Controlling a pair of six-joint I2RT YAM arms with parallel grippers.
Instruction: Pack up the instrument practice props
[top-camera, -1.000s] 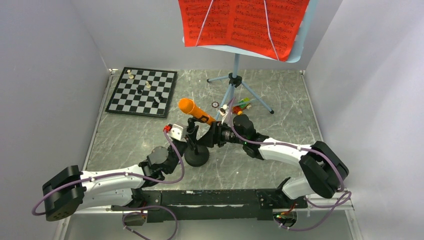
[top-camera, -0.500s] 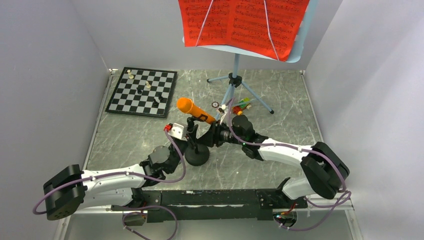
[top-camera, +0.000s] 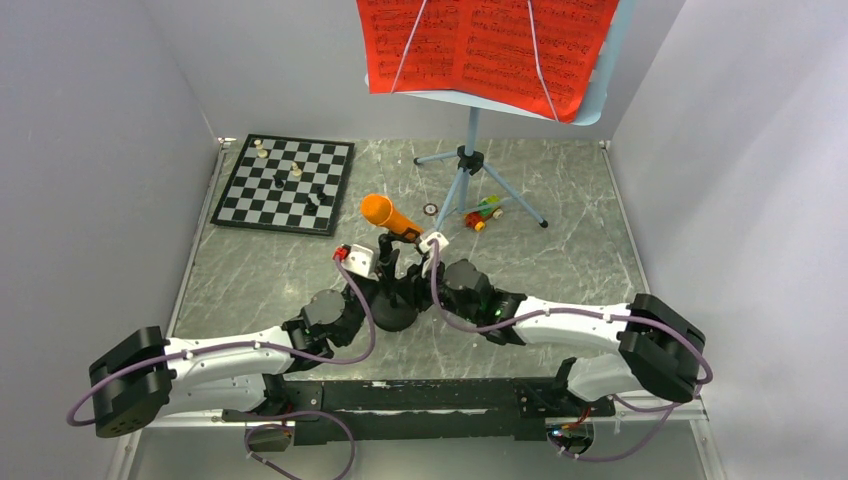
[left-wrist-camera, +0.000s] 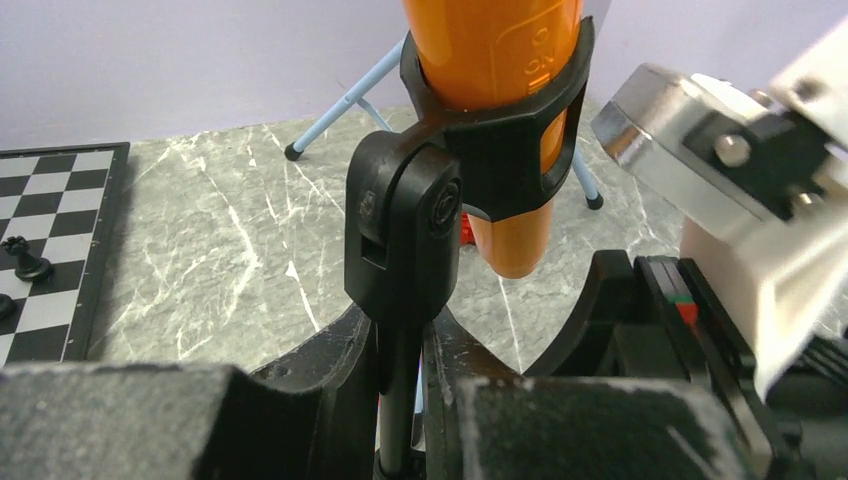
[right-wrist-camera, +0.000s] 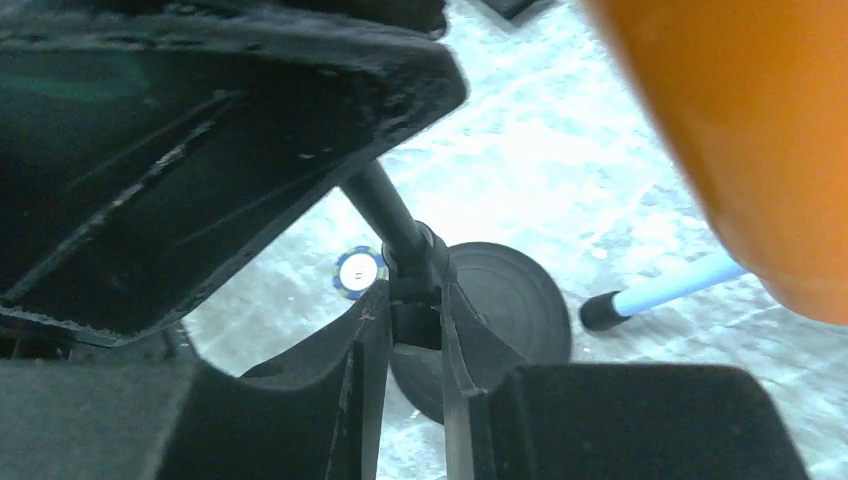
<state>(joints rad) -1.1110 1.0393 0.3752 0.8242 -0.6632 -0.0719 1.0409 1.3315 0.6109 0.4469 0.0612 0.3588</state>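
We saw the right gripper (right-wrist-camera: 413, 322) pinching the black stand post (right-wrist-camera: 385, 215) well above its round base (right-wrist-camera: 515, 290), a finger touching either side. The orange microphone (right-wrist-camera: 740, 130) (blurred, very close) filled the upper right. A blue leg (right-wrist-camera: 672, 288) and a small disc (right-wrist-camera: 358, 272) rested on the table (right-wrist-camera: 540, 140).

The microphone (top-camera: 390, 218) is bright orange, and its microphone stand (top-camera: 393, 314) is plain black. The sheet-music pages (top-camera: 480, 45) are red, printed with black staves and notes. The music stand (top-camera: 470, 130) is light blue. The chessboard (top-camera: 287, 183) is checked black and white inside a black border. The tabletop (top-camera: 570, 250) is grey marble veined in white. The toy car (top-camera: 483, 212) mixes red, green and yellow. The left arm (top-camera: 225, 358) and right arm (top-camera: 575, 325) are white with black joints and purple cables (top-camera: 352, 300).
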